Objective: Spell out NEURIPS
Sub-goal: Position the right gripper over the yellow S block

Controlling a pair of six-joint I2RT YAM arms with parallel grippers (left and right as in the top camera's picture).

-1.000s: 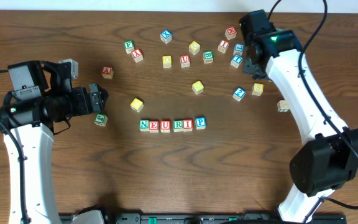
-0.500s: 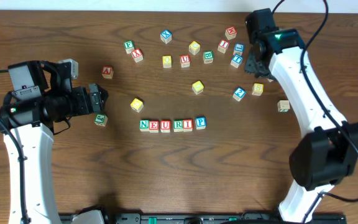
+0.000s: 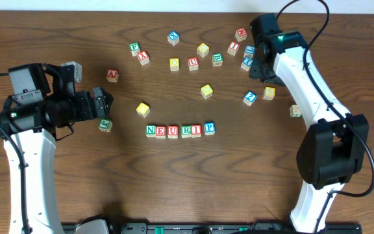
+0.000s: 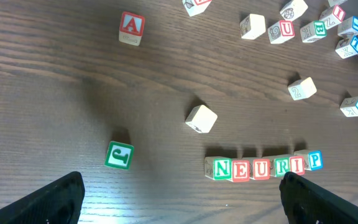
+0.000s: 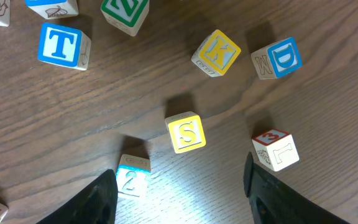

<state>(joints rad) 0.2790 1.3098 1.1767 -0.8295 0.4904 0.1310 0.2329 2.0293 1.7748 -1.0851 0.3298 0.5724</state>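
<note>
A row of letter blocks reads N E U R I P (image 3: 180,130) at the table's middle; it also shows in the left wrist view (image 4: 263,167). A yellow S block (image 5: 187,132) lies loose on the wood ahead of my right gripper (image 5: 182,199), which is open, empty and held above the table. In the overhead view the S block (image 3: 269,93) lies right of the row, below my right gripper (image 3: 259,65). My left gripper (image 4: 182,205) is open and empty, at the left (image 3: 102,101).
Round the S lie a blue 2 block (image 5: 132,176), an L block (image 5: 275,149), a yellow K (image 5: 216,53), a blue D (image 5: 278,58) and a blue T (image 5: 61,45). Several loose blocks lie along the back (image 3: 193,63). A green block (image 4: 119,155) lies near my left gripper.
My right arm has swung, and its wrist has shifted slightly left. The left arm and the blocks have not moved.
</note>
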